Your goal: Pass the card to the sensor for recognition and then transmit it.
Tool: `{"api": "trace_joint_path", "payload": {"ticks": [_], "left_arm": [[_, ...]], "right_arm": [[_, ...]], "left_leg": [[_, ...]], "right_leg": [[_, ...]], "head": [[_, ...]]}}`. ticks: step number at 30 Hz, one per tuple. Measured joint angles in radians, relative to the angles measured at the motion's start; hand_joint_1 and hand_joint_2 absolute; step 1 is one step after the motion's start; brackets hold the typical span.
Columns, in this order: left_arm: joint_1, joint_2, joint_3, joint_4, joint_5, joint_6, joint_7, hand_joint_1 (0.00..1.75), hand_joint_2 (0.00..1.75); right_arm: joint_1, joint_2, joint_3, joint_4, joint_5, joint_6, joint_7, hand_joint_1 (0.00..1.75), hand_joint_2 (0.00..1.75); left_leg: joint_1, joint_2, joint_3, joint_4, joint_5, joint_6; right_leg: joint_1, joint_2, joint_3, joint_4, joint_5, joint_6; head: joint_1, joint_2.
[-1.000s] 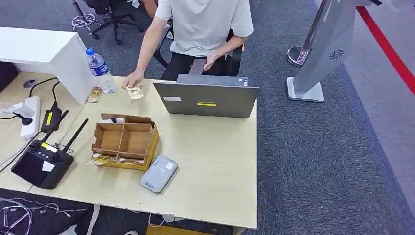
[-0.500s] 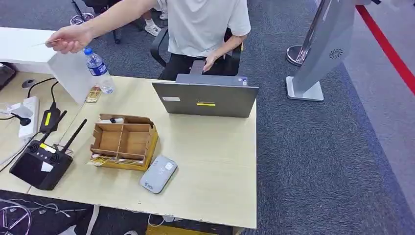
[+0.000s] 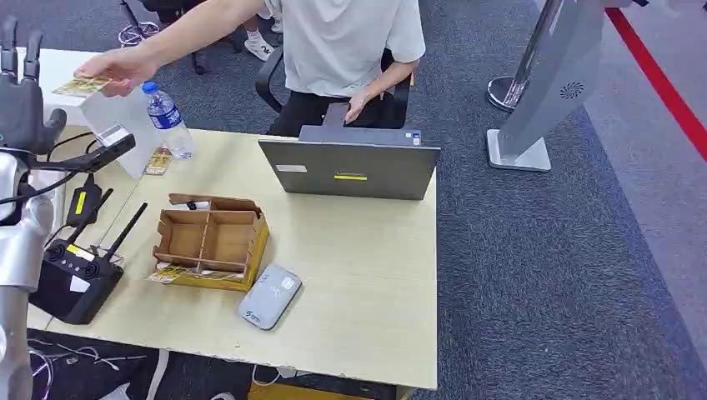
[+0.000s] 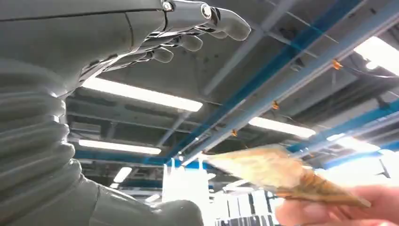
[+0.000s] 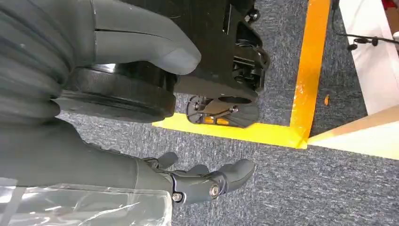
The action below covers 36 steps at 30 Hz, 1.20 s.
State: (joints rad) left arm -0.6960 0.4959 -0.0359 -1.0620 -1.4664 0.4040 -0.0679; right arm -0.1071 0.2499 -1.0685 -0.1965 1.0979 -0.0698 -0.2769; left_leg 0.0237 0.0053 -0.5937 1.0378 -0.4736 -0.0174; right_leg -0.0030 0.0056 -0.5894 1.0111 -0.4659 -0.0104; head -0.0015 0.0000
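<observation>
A person's hand (image 3: 125,67) holds out a yellowish card (image 3: 80,85) at the far left, above the white box. My left hand (image 3: 21,92) is raised just left of it, fingers spread upward and holding nothing. In the left wrist view the card (image 4: 277,176) hangs between my thumb (image 4: 155,212) and fingers (image 4: 202,28) without touching either, pinched by the person's fingers (image 4: 339,212). The grey card sensor (image 3: 271,296) lies near the table's front edge. My right hand (image 5: 188,181) hangs over the carpet, fingers loosely apart, holding nothing.
A cardboard divider box (image 3: 213,242) stands left of centre, a grey laptop (image 3: 350,167) behind it. A water bottle (image 3: 171,121), a white box (image 3: 117,117), a black remote with antennas (image 3: 71,279) and cables crowd the left side. The person sits behind the table (image 3: 367,283).
My left arm has come down into the head view with its hand spread. The person picked the card off the table, carried it left, and now holds it beside my hand.
</observation>
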Motion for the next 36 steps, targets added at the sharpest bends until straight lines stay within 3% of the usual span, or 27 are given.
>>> {"api": "trace_joint_path", "payload": {"ticks": [12,13,36], "left_arm": [[-0.008,-0.048,-0.053,0.048,0.007,-0.001,0.006,0.0,1.75],[-0.008,-0.051,-0.058,0.048,0.008,-0.001,0.008,1.75,1.75],[-0.005,-0.084,-0.093,0.051,0.076,-0.07,-0.009,1.75,1.75]], "right_arm": [[-0.001,0.0,0.006,0.001,0.006,-0.003,0.005,0.0,1.75],[-0.001,0.0,0.006,0.002,0.004,-0.003,0.005,0.0,1.75],[-0.001,0.0,0.005,0.003,-0.006,-0.015,-0.001,0.0,1.75]], "left_leg": [[0.0,0.0,-0.001,0.0,0.0,0.0],[0.0,0.0,-0.001,0.0,0.0,0.0],[0.0,0.0,-0.002,0.0,0.0,0.0]], "right_leg": [[0.0,0.0,-0.001,0.0,0.0,0.0],[0.0,0.0,-0.001,0.0,0.0,0.0],[0.0,0.0,-0.001,0.0,0.0,0.0]], "head": [[0.0,0.0],[0.0,0.0],[0.0,0.0]]}}
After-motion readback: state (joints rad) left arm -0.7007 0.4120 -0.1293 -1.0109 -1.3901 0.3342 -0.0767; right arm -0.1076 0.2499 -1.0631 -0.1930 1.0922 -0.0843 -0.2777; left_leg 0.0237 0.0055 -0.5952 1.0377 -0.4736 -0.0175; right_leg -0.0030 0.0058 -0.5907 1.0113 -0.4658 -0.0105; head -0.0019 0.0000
